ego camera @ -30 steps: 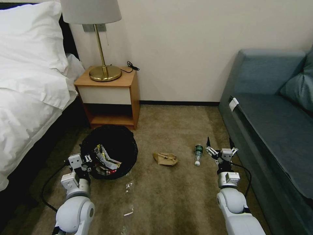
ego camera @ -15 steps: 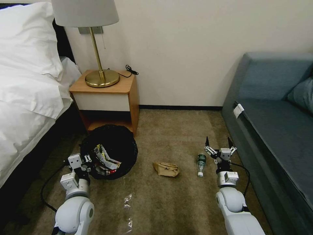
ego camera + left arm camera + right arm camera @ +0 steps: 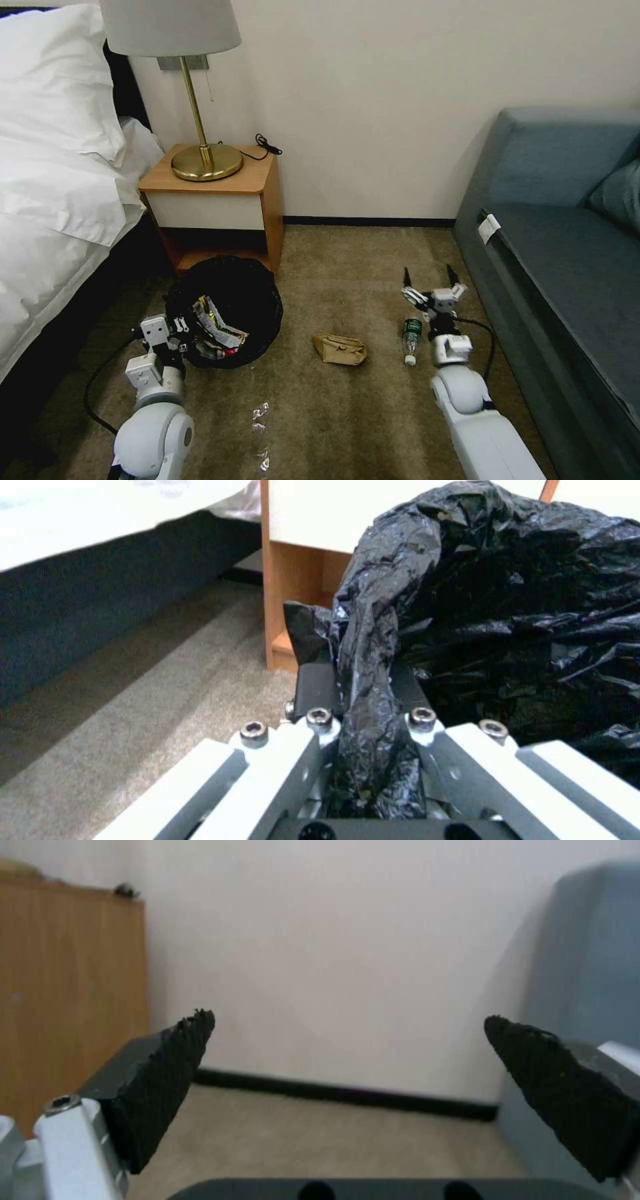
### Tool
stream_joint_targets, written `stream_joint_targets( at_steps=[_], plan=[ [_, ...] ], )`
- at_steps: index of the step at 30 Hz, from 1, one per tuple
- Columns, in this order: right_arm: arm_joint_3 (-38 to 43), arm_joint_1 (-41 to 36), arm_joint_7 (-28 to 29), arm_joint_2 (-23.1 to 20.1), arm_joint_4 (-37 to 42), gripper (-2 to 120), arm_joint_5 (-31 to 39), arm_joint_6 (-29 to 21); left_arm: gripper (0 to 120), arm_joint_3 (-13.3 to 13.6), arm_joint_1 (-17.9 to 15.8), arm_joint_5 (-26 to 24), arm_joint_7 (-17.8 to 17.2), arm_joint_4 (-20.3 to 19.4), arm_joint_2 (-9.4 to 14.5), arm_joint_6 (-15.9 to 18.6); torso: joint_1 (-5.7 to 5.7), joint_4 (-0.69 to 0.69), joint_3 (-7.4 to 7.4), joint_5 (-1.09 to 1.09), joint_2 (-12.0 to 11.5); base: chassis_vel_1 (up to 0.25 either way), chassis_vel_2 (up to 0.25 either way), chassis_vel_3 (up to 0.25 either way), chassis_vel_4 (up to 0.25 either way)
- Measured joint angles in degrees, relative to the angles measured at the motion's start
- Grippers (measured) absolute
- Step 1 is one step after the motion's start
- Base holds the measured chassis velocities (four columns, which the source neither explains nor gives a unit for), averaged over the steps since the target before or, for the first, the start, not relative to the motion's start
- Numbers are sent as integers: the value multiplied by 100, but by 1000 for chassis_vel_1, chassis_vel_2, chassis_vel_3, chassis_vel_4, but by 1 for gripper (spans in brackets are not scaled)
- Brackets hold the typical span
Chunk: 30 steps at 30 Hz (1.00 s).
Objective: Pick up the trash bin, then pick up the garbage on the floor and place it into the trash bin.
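The trash bin (image 3: 257, 293), lined with a crinkled black bag, is held up off the carpet in front of the nightstand. Red-and-white and gold wrappers (image 3: 215, 328) lie inside it. My left gripper (image 3: 177, 328) is shut on the bin's near rim; in the left wrist view the gripper (image 3: 363, 677) pinches a fold of the black bag (image 3: 507, 605). A crumpled brown paper bag (image 3: 340, 348) lies on the floor in the middle. A small clear bottle (image 3: 411, 331) with a green label lies to its right. My right gripper (image 3: 430, 281) hovers open just beyond the bottle, its fingers (image 3: 167, 1065) wide apart and holding nothing.
A wooden nightstand (image 3: 213, 193) with a brass lamp (image 3: 200, 157) stands behind the bin, and a bed (image 3: 53, 200) lies on the left. A blue sofa (image 3: 567, 267) runs along the right, close to my right arm. Clear plastic scraps (image 3: 260, 413) lie on the carpet between the arms.
The camera has shifted, so the whole scene slid slightly. My open right gripper has moved left and forward, closer to the bottle. The left gripper still holds the bin's rim.
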Motion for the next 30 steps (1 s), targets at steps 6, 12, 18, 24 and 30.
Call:
stream_joint_targets(
  at_steps=[6,12,18,24,30],
  plan=[
    [-479,440,11,39,-490,100,748,-439,4,-4,7,40,0,22,-23,-4,0,0,0,1,0,0,0,0,0],
    [-646,768,-11,102,-773,100,1569,-1236,4,-39,41,71,0,-15,-52,-4,0,-1,0,1,0,0,0,0,0],
    [-699,971,75,97,-703,100,1898,-2077,4,-46,88,127,-2,-13,-95,-34,0,0,0,0,0,0,0,0,0],
    [-702,1035,158,128,-709,100,1896,-2545,4,-20,128,184,2,-13,-135,-60,0,-1,0,1,0,0,0,0,0],
    [-707,879,445,63,-530,100,1791,-2838,4,-29,149,184,6,-15,-130,-72,0,-1,0,1,0,0,0,0,0]
  ],
)
